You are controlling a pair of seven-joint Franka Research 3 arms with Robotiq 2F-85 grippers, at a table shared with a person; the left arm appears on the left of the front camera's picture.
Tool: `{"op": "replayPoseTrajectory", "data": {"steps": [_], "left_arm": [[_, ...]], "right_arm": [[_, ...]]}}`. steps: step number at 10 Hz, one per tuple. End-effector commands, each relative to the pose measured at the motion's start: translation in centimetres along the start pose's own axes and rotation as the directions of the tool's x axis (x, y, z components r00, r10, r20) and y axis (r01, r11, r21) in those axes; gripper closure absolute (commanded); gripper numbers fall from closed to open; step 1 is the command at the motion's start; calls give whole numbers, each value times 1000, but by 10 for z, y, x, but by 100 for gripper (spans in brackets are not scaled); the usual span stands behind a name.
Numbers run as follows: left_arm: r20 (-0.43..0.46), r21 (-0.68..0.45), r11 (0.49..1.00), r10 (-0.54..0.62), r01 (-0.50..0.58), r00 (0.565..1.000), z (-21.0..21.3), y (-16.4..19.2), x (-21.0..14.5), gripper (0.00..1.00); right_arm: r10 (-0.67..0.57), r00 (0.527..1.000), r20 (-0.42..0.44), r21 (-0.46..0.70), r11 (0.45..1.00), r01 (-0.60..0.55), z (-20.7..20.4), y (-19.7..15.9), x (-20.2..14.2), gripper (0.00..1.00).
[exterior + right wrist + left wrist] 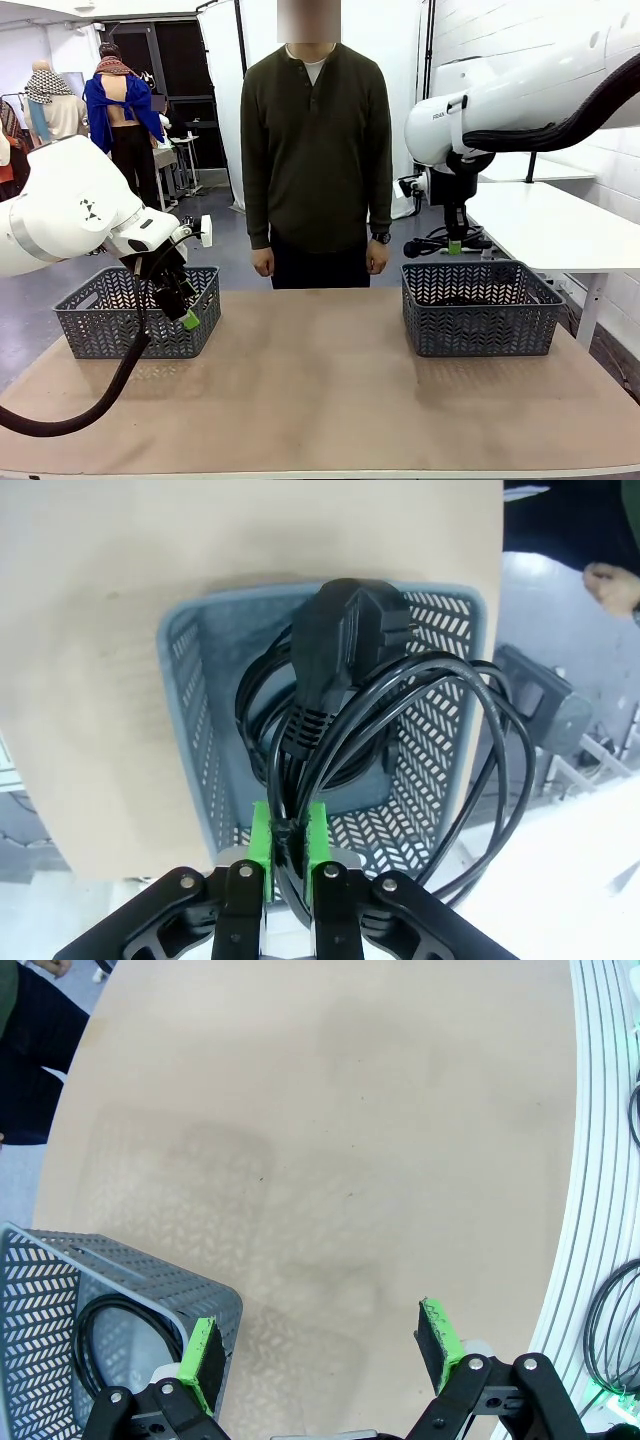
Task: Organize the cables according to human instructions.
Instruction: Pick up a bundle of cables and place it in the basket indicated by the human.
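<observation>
Here the right gripper (pixel 288 852) pinches a coiled black cable (pixel 400 720) between its green pads, holding it above the basket (pixel 480 308) near the table's right edge, where another cable (pixel 262 725) lies inside. The left gripper (pixel 325 1352) hangs with fingers spread and empty, just beside the left basket (pixel 135 312), which holds a cable (pixel 105 1345). The person (pixel 316 150) stands at the far edge.
</observation>
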State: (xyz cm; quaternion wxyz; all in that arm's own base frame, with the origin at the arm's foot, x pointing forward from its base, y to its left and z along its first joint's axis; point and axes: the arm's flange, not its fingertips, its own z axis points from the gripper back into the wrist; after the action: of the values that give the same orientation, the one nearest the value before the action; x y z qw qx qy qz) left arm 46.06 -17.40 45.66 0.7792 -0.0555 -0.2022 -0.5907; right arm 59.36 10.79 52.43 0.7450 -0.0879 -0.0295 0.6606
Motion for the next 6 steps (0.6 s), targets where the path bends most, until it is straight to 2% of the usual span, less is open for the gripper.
{"op": "replayPoseTrajectory", "data": {"steps": [1, 6], "left_arm": [[-8, -8, 1000, -1, 1, 1000, 2, 0, 1, 0], [-8, -8, 1000, -1, 1, 1000, 2, 0, 1, 0]], "right_arm": [[37, 998, 46, -38, 999, -36, -11, 14, -15, 100], [45, 998, 48, -55, 998, -42, -35, 19, -41, 100]]}}
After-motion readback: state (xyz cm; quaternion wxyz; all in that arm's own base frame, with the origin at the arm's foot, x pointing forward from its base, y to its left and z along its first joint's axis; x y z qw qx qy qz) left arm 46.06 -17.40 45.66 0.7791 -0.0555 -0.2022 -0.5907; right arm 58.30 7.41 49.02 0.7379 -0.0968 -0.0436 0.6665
